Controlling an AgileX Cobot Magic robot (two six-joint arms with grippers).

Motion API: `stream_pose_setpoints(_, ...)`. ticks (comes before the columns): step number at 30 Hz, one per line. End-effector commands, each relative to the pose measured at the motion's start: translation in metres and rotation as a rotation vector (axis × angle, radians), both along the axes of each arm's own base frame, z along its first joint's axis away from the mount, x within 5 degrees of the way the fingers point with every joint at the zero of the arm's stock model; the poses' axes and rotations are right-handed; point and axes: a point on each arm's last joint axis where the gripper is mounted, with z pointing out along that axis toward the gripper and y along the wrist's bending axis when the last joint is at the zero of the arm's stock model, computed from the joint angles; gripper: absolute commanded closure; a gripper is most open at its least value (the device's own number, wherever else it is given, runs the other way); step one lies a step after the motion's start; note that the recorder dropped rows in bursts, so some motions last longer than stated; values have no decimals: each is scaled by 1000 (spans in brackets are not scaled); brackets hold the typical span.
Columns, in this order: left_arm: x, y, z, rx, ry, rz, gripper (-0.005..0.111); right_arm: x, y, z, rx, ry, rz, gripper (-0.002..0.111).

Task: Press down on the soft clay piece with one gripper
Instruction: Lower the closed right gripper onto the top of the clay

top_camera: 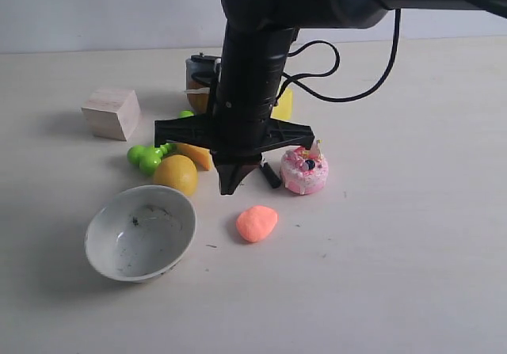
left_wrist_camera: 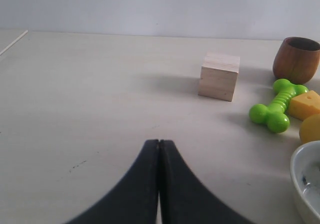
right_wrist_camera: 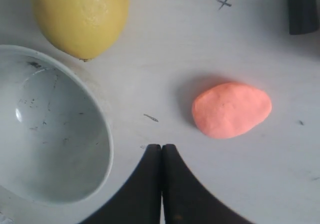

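Note:
The soft clay piece (top_camera: 257,223) is an orange-pink oval lump lying flat on the pale table, also seen in the right wrist view as the clay (right_wrist_camera: 231,109). My right gripper (top_camera: 232,186), a black pointed claw under a crossbar, hangs shut with nothing held, above the table just left of the clay and apart from it. In its own view the right gripper (right_wrist_camera: 161,146) points at bare table between the clay and a bowl. My left gripper (left_wrist_camera: 159,141) is shut and empty over bare table, far from the clay; it does not show in the exterior view.
A white bowl (top_camera: 141,231) stands left of the clay, with a lemon (top_camera: 176,173) behind it. A pink doughnut cake (top_camera: 304,170) and black marker (top_camera: 271,174) lie behind the clay. Farther back are a green dumbbell toy (top_camera: 149,157) and wooden block (top_camera: 111,113).

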Motion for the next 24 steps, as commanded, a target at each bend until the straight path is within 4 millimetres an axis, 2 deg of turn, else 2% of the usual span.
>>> stream_pose_setpoints(1,0,0,1,1,-16,-7,107,3,-1,-1,-24,-20,-26,108)
stream_pose_setpoints(13,0,0,1,1,-16,-7,107,1,-7,-25,-146,84,-71,108)
stream_pose_setpoints(24,0,0,1,1,-16,-7,107,7,-10,-34,-215,45,-170,108)
